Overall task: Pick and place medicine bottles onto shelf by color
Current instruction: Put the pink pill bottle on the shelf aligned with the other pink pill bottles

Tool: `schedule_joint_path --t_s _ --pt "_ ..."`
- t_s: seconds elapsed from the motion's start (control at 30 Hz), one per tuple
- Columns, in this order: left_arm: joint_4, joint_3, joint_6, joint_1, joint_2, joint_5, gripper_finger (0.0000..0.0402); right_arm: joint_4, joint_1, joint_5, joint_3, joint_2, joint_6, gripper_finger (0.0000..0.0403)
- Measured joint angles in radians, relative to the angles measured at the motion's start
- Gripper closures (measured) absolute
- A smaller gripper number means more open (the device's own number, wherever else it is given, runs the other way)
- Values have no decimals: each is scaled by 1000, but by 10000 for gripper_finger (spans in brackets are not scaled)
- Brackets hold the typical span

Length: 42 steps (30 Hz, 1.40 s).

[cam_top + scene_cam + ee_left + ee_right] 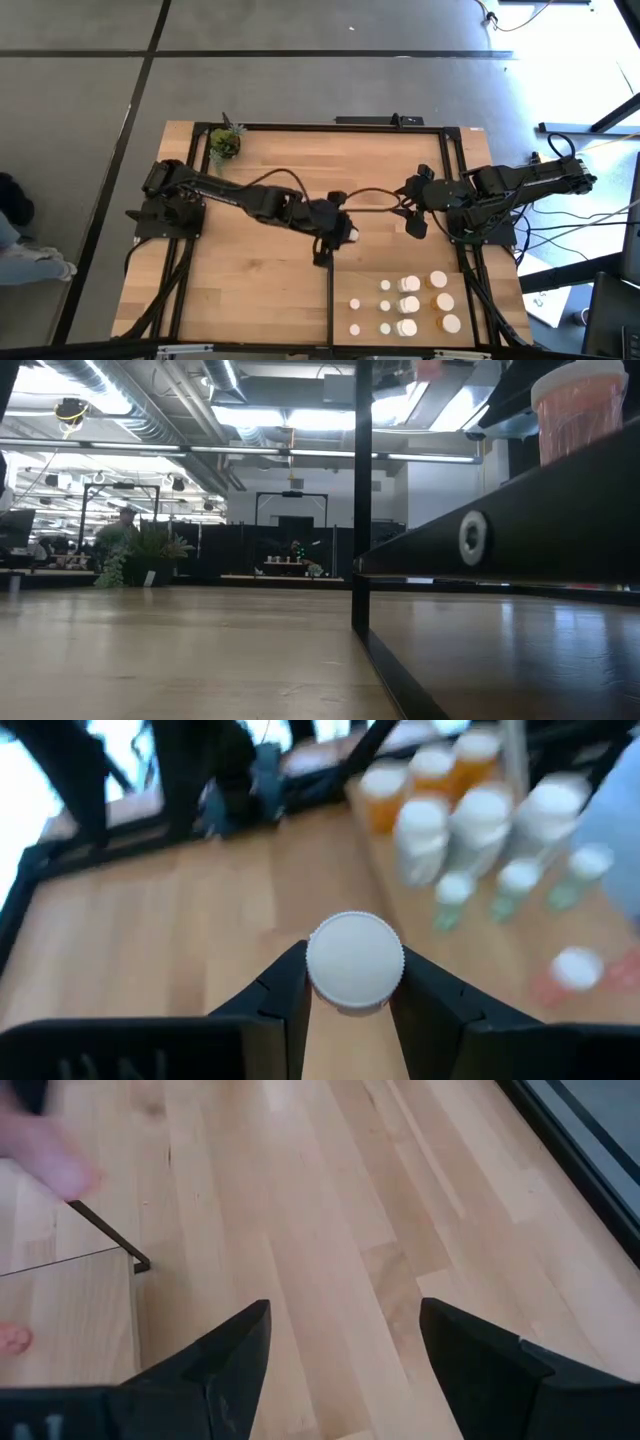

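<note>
Left wrist view: my left tool [352,982] grips white-capped bottle [354,963]; carry level to shelf [425,255], beside matching colour. Right tool [345,1345] wide, idle.

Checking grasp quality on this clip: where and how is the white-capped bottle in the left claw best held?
By its round white cap, as the left claw has it now: one finger on each side, across the cap's widest part, coming from above. The bottle is held tilted in the air, cap towards the wrist camera, so its cap is the clear part. The right claw waits open.
</note>
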Motion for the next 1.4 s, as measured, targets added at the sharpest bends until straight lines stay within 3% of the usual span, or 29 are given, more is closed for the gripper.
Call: schedule_joint_path --t_s 0.17,0.37,0.57,0.67,0.97,1.2,1.4 --pt "-78 -2 38 90 -17 18 293 0 0 1 0 0 0 144" --pt "-110 -2 122 237 -16 180 293 1 0 1 0 0 2 144" --pt "-123 -6 181 379 2 277 293 1 0 2 0 0 1 144" --pt "-47 -67 182 423 17 344 293 2 0 3 0 1 0 144" --pt "210 -297 167 433 23 426 293 10 0 12 0 1 -26 144" --pt "323 -356 167 383 48 389 293 10 0 30 0 1 -35 144" --pt "486 -347 154 357 142 362 293 15 0 31 0 1 -50 144"
